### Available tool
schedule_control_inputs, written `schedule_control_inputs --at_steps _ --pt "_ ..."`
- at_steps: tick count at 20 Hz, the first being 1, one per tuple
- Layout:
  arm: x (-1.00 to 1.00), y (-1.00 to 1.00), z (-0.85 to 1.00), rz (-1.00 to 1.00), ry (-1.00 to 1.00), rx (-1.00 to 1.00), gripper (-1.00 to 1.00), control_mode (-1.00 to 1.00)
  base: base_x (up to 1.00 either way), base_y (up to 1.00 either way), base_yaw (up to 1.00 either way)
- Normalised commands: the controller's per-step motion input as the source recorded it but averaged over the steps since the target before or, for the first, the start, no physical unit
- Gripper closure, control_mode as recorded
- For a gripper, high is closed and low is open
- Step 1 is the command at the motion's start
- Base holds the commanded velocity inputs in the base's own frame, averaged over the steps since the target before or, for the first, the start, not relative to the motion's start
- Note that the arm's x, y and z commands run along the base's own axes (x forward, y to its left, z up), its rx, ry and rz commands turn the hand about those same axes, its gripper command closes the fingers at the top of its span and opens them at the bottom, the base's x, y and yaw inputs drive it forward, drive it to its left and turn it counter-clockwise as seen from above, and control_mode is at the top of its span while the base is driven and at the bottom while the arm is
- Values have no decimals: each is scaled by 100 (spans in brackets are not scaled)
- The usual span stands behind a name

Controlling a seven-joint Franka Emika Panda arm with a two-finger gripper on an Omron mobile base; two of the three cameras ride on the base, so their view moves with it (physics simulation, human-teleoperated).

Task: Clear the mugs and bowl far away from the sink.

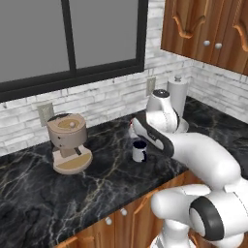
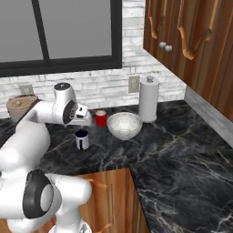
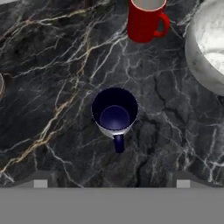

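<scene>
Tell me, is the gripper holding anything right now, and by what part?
Nothing is held. The gripper is open above the white mug, which stands free on the counter, handle untouched.

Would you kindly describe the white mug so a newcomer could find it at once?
On the black marble counter, find the paper towel roll and pale bowl. Left of the bowl stands the white mug, nearer the edge than the red mug; its inside is navy.

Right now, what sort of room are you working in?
A home kitchen, by the look of it: a black marble-patterned countertop under brown wooden wall cabinets, with a tan coffee machine and a white paper towel roll.
</scene>
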Motion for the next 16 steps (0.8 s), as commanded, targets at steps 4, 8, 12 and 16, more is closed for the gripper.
schedule_control_inputs --at_steps 4,8,12,16 --pt "-81 0 100 0 -14 0 -100 -100 0 0 0" --pt "-100 0 100 0 -15 2 -100 -100 0 0 0" --pt "-100 0 100 0 -17 1 -100 -100 0 0 0" --pt "-100 0 88 0 -7 1 -100 -100 0 0 0"
